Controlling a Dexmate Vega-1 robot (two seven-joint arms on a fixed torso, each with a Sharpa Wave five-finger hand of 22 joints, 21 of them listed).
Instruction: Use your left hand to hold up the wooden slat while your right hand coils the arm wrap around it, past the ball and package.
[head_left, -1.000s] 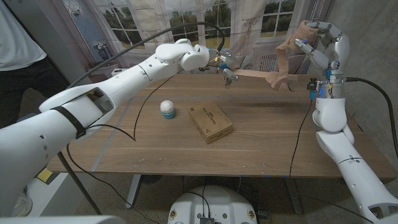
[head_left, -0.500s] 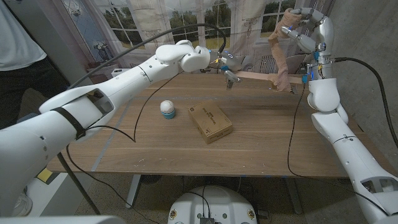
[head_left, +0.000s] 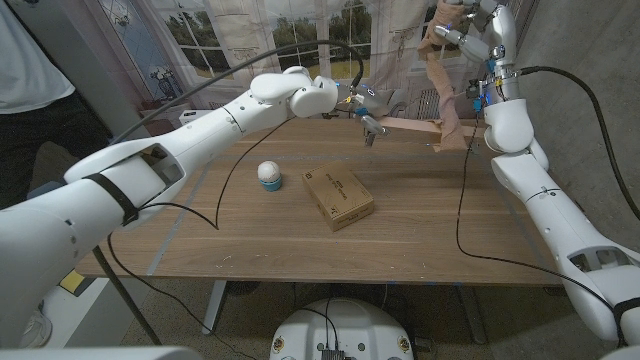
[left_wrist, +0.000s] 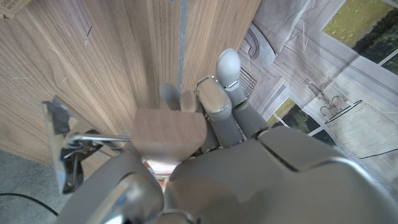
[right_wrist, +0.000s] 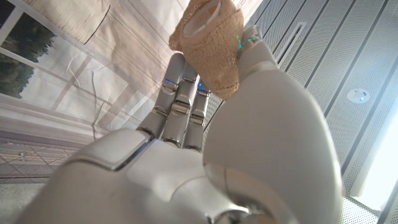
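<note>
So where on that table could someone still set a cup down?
The near half of the wooden table, in front of the white ball and brown cardboard package, looks bare. The far edge is crowded: the wooden slat and tan wrap.

The left hand (head_left: 362, 108) grips one end of a pale wooden slat (head_left: 412, 124) held above the brown wooden table (head_left: 420, 220). The right hand (head_left: 462, 22), raised high, holds a tan fabric arm wrap (head_left: 444, 85) that hangs down to the slat's far end. A small white ball (head_left: 269, 174) lies beside a flat brown cardboard package (head_left: 338, 197).

On the tabletop (head_left: 420, 230), the ball (head_left: 269, 174) lies left of the package (head_left: 339, 197); the wooden slat (head_left: 410, 124) is behind them.
</note>
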